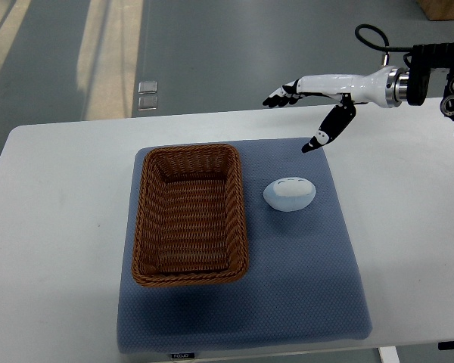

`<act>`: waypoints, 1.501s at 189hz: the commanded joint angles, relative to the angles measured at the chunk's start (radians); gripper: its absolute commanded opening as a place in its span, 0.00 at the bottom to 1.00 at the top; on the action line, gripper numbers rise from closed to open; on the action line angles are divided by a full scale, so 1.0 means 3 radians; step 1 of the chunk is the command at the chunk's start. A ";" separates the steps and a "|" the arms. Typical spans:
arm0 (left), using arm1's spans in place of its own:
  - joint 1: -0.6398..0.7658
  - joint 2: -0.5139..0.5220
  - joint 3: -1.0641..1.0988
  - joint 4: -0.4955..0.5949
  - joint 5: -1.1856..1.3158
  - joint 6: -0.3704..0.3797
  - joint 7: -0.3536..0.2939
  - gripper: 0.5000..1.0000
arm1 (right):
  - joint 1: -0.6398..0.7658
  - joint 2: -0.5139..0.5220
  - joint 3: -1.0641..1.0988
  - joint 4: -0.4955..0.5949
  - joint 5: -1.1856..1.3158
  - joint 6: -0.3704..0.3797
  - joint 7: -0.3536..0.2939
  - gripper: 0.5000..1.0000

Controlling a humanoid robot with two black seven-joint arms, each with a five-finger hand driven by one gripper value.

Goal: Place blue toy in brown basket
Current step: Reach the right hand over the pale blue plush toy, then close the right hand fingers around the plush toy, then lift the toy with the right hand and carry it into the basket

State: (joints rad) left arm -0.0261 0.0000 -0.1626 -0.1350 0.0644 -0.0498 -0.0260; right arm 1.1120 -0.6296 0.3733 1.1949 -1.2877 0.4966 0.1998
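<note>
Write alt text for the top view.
The right hand, fingers open and empty, hovers above a pale blue toy lying on a blue mat. An empty brown basket sits left of the toy on the mat, on a white table.

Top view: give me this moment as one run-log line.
right robot hand: open, raised beyond blue toy | blue toy: on mat, beside basket, ungrasped | brown basket: holds nothing | left: unseen
</note>
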 commanded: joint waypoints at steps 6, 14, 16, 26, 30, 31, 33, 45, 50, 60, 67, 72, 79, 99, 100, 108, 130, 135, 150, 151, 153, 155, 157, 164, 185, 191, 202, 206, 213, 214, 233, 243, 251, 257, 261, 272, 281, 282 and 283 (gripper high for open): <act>0.0000 0.0000 0.0000 0.0000 0.0000 0.0002 0.0000 1.00 | -0.0030 0.0074 -0.0273 0.0026 -0.0151 0.0001 -0.0103 0.81; 0.0000 0.0000 0.0000 -0.0005 0.0000 0.0002 0.0000 1.00 | -0.0051 0.0120 -0.0309 0.0016 -0.0151 -0.0009 -0.0200 0.81; 0.0000 0.0000 0.0000 0.0000 0.0000 0.0002 0.0000 1.00 | -0.0056 0.0125 -0.0314 0.0011 -0.0146 -0.0014 -0.0226 0.80; 0.0000 0.0000 0.0000 0.0000 0.0000 0.0002 0.0000 1.00 | -0.0112 0.0161 -0.0319 0.0010 -0.0136 -0.0055 -0.0369 0.79; 0.0000 0.0000 0.0000 -0.0005 0.0000 0.0002 0.0000 1.00 | -0.0127 0.0166 -0.0319 0.0010 -0.0131 -0.0065 -0.0395 0.79; 0.0000 0.0000 0.0000 0.0000 0.0000 0.0002 0.0000 1.00 | -0.0142 0.0176 -0.0319 0.0010 -0.0131 -0.0075 -0.0425 0.78; 0.0000 0.0000 0.0000 -0.0005 0.0000 -0.0003 0.0000 1.00 | -0.0158 0.0176 -0.0319 0.0010 -0.0131 -0.0080 -0.0451 0.78; 0.0000 0.0000 0.0000 0.0000 0.0000 0.0002 0.0000 1.00 | -0.0199 0.0197 -0.0319 0.0005 -0.0121 -0.0116 -0.0620 0.76; 0.0000 0.0000 0.0000 0.0000 0.0000 0.0002 0.0000 1.00 | -0.0204 0.0202 -0.0314 0.0005 -0.0115 -0.0126 -0.0671 0.75; 0.0000 0.0000 0.0000 0.0000 0.0000 0.0002 0.0000 1.00 | -0.0224 0.0207 -0.0314 0.0005 -0.0085 -0.0137 -0.0773 0.74; 0.0000 0.0000 0.0000 0.0000 0.0000 0.0002 0.0000 1.00 | -0.0250 0.0217 -0.0314 0.0005 -0.0054 -0.0142 -0.0835 0.74; 0.0000 0.0000 0.0000 0.0000 0.0000 0.0002 0.0000 1.00 | -0.0260 0.0232 -0.0314 0.0005 -0.0013 -0.0142 -0.0886 0.74; 0.0000 0.0000 0.0000 0.0000 0.0000 0.0002 0.0000 1.00 | -0.0265 0.0253 -0.0314 0.0005 0.0028 -0.0147 -0.0937 0.74; 0.0000 0.0000 0.0000 0.0000 0.0000 -0.0003 0.0000 1.00 | -0.0291 0.0263 -0.0314 0.0005 0.0207 -0.0152 -0.1003 0.74; 0.0000 0.0000 0.0000 0.0000 0.0000 -0.0003 0.0000 1.00 | -0.0291 0.0263 -0.0314 0.0005 0.0207 -0.0152 -0.1003 0.74; 0.0000 0.0000 0.0000 0.0000 0.0000 0.0002 0.0000 1.00 | -0.0322 0.0278 -0.0314 0.0010 0.0248 -0.0162 -0.1003 0.74; 0.0000 0.0000 0.0000 0.0000 0.0000 -0.0003 0.0000 1.00 | -0.0373 0.0391 -0.0324 -0.0005 0.0202 -0.0244 -0.1008 0.74; 0.0000 0.0000 0.0000 0.0000 0.0000 0.0002 0.0000 1.00 | -0.0378 0.0422 -0.0324 -0.0015 0.0176 -0.0259 -0.1008 0.74; 0.0000 0.0000 0.0000 0.0000 0.0000 -0.0003 0.0000 1.00 | -0.0419 0.0508 -0.0329 -0.0081 0.0048 -0.0316 -0.1008 0.70; 0.0000 0.0000 0.0000 0.0000 0.0000 -0.0003 0.0000 1.00 | -0.0419 0.0508 -0.0329 -0.0082 0.0048 -0.0316 -0.1008 0.70; 0.0000 0.0000 0.0000 0.0000 0.0000 0.0002 0.0000 1.00 | -0.0424 0.0519 -0.0329 -0.0102 0.0033 -0.0321 -0.1003 0.70; 0.0000 0.0000 0.0000 0.0000 0.0000 -0.0003 0.0000 1.00 | -0.0424 0.0529 -0.0329 -0.0122 0.0018 -0.0326 -0.1003 0.70; 0.0000 0.0000 0.0000 0.0000 0.0000 0.0002 0.0000 1.00 | -0.0424 0.0544 -0.0329 -0.0143 0.0007 -0.0331 -0.1003 0.70; 0.0000 0.0000 0.0000 0.0000 0.0000 -0.0003 0.0000 1.00 | -0.0429 0.0575 -0.0329 -0.0194 -0.0008 -0.0341 -0.1003 0.70; 0.0000 0.0000 0.0000 0.0000 0.0000 0.0002 0.0000 1.00 | -0.0439 0.0616 -0.0329 -0.0286 -0.0018 -0.0351 -0.0998 0.65; 0.0000 0.0000 0.0000 0.0000 0.0000 0.0002 0.0000 1.00 | -0.0444 0.0616 -0.0329 -0.0286 -0.0034 -0.0351 -0.0993 0.59; 0.0000 0.0000 0.0000 -0.0005 0.0000 0.0002 0.0000 1.00 | -0.0470 0.0616 -0.0329 -0.0286 -0.0095 -0.0351 -0.0983 0.51; 0.0000 0.0000 0.0000 0.0000 0.0000 -0.0003 0.0000 1.00 | -0.0480 0.0621 -0.0329 -0.0291 -0.0115 -0.0341 -0.0983 0.48; 0.0000 0.0000 0.0000 0.0000 0.0000 0.0002 0.0000 1.00 | -0.0480 0.0616 -0.0329 -0.0291 -0.0136 -0.0341 -0.0973 0.44; 0.0000 0.0000 0.0000 -0.0005 0.0000 0.0002 0.0000 1.00 | -0.0480 0.0621 -0.0329 -0.0286 -0.0136 -0.0341 -0.0968 0.43; 0.0000 0.0000 0.0000 0.0000 0.0000 0.0002 0.0000 1.00 | -0.0475 0.0616 -0.0329 -0.0286 -0.0141 -0.0316 -0.0968 0.26; 0.0000 0.0000 0.0000 0.0000 0.0000 0.0002 0.0000 1.00 | -0.0470 0.0616 -0.0329 -0.0286 -0.0141 -0.0305 -0.0968 0.15; 0.0000 0.0000 0.0000 0.0000 0.0000 0.0002 0.0000 1.00 | -0.0465 0.0616 -0.0329 -0.0286 -0.0136 -0.0295 -0.0962 0.06; 0.0000 0.0000 0.0000 0.0000 0.0000 0.0002 0.0000 1.00 | -0.0460 0.0616 -0.0329 -0.0286 -0.0136 -0.0290 -0.0962 0.01; 0.0000 0.0000 0.0000 0.0000 0.0000 0.0002 0.0000 1.00 | -0.0455 0.0611 -0.0324 -0.0286 -0.0136 -0.0290 -0.0962 0.00; 0.0000 0.0000 0.0000 0.0000 0.0000 -0.0003 0.0000 1.00 | -0.0439 0.0595 -0.0319 -0.0281 -0.0115 -0.0285 -0.0962 0.00; 0.0000 0.0000 0.0000 0.0000 0.0000 0.0002 0.0000 1.00 | -0.0434 0.0590 -0.0309 -0.0286 -0.0115 -0.0285 -0.0942 0.00; 0.0000 0.0000 0.0000 0.0000 0.0000 0.0002 0.0000 1.00 | -0.0429 0.0585 -0.0304 -0.0286 -0.0115 -0.0285 -0.0937 0.00; 0.0000 0.0000 0.0000 0.0000 0.0000 0.0002 0.0000 1.00 | -0.0429 0.0585 -0.0303 -0.0286 -0.0115 -0.0285 -0.0937 0.00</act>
State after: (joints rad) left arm -0.0261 0.0000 -0.1626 -0.1350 0.0645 -0.0495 -0.0261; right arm 0.9768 -0.4473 0.2748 1.1091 -1.3262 0.4096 -0.0886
